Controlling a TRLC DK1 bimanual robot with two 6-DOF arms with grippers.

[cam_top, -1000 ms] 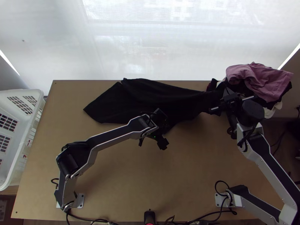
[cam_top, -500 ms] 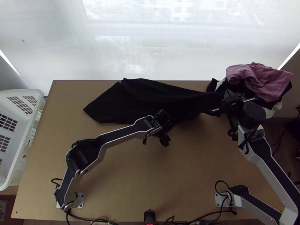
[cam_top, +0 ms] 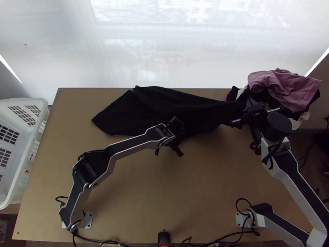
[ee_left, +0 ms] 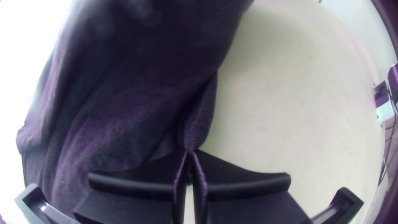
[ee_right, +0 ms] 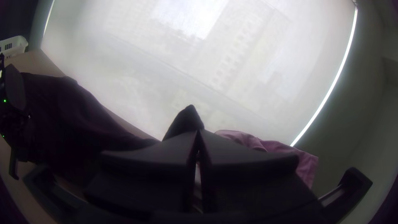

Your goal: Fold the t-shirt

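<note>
The black t-shirt lies loosely bunched along the table's far side, drawn out toward the right. My left gripper is at its near edge, mid-table. In the left wrist view the left gripper is shut on a fold of the t-shirt. My right gripper stands at the shirt's right end, beside the clothes pile. In the right wrist view the right gripper is shut, with a peak of dark cloth at its fingertips and the t-shirt stretching off from there.
A heap of clothes with a pink garment on top sits at the table's far right corner. A white basket stands against the left edge. Bare tabletop lies between the arm bases.
The left arm has shifted slightly to the right, and its wrist has turned a little. The right gripper has moved very slightly to the right. The shirt lies nearly the same.
</note>
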